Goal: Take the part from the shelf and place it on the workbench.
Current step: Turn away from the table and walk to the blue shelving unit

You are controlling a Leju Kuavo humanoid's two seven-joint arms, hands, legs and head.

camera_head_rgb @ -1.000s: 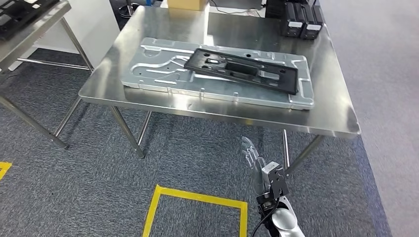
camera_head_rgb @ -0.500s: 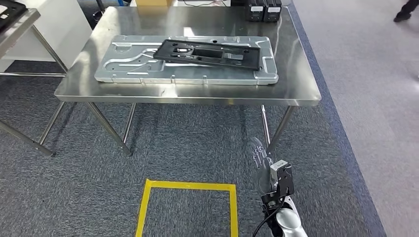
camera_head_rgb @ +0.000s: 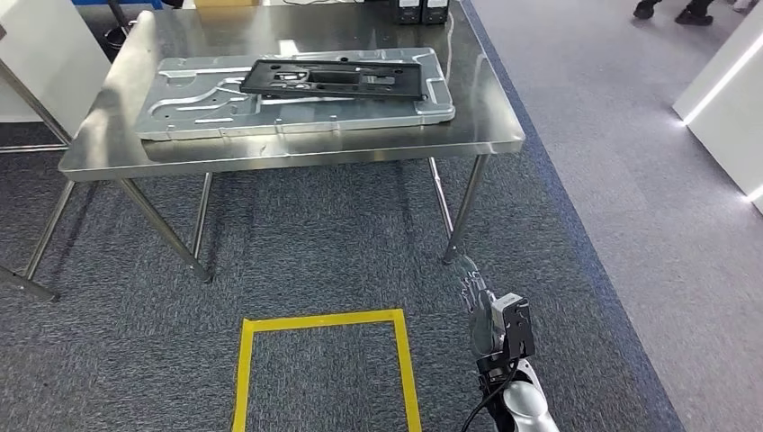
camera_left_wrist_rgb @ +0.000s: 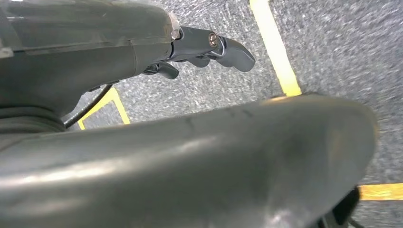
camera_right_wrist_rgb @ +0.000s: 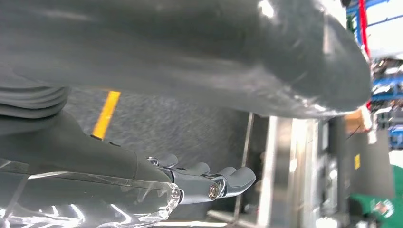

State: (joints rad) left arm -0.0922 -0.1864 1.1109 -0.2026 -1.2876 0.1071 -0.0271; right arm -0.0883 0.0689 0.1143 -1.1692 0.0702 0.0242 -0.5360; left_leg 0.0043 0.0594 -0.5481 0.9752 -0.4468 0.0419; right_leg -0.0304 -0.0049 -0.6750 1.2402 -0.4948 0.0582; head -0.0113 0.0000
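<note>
The stainless steel workbench (camera_head_rgb: 297,148) stands ahead and to the left. On it lies the wide pressed metal panel (camera_head_rgb: 216,108), and the flat black plastic frame part (camera_head_rgb: 337,79) lies on top of this panel, toward its right end. The yellow tape square (camera_head_rgb: 319,360) is on the carpet floor (camera_head_rgb: 558,225) before the workbench. The right hand (camera_head_rgb: 477,301) hangs to the right of this square, below the workbench's right front leg (camera_head_rgb: 463,211).

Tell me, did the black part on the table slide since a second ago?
No. The black part lies across the silver panel as before, reaching toward the same end. The whole picture shifted because the camera turned, not the part.
</note>
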